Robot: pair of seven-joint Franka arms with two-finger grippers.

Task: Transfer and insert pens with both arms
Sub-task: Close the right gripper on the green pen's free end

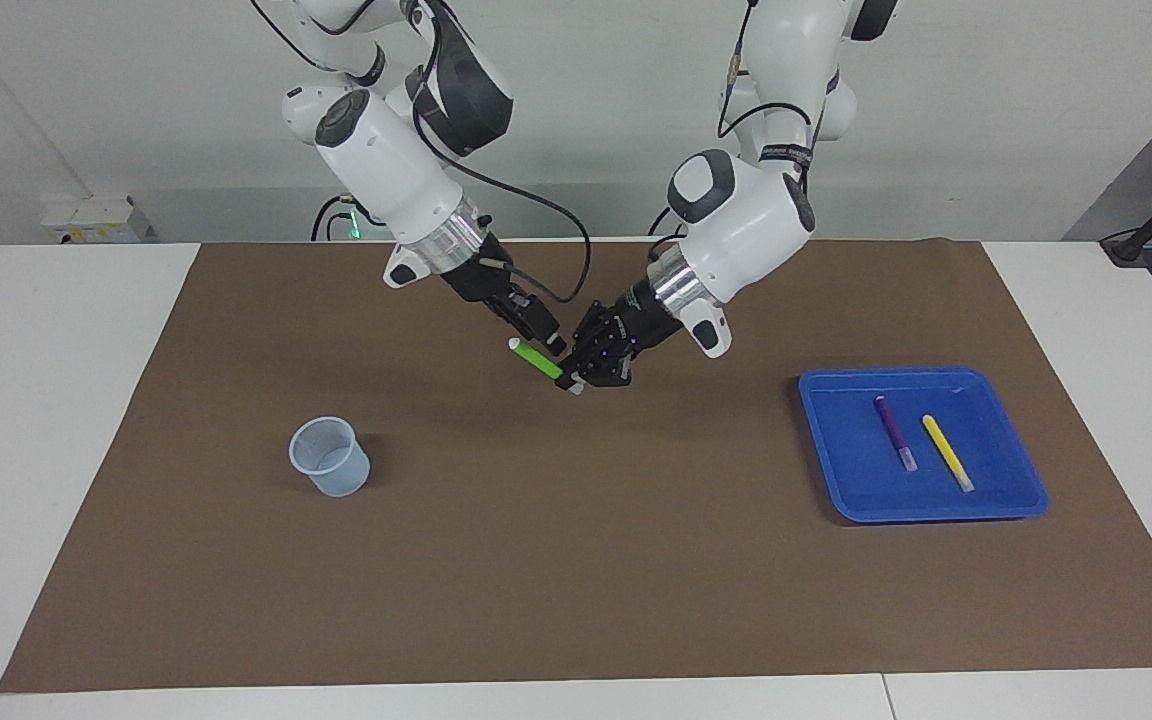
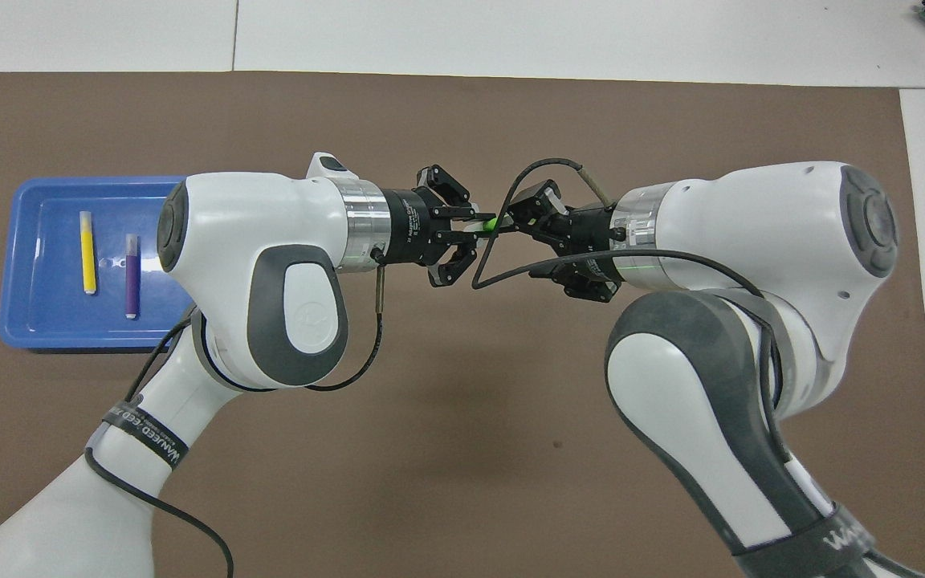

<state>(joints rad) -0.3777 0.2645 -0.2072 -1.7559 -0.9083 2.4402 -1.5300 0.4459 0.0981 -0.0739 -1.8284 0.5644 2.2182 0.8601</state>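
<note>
Green pen hangs in the air over the middle of the brown mat, slanted, one pale end pinched in the left gripper, whose fingertips are closed tight on it; the right gripper sits against the pen's upper half, and whether its fingers have closed on the barrel I cannot tell. The hand-over looks unfinished, so the main risk is timing; if the left gripper lets go before the right one has a firm hold, the pen drops to the mat and may roll. A grip taken close to the tip could let the slim barrel pivot; then it would meet the rim of the pale cup, toward the right arm's end of the table, at a bad angle. The two grippers are very close together, so any sideways pull could knock fingers or snag the loose cable. Purple pen and yellow pen lie side by side in the blue tray, toward the left arm's end.
</note>
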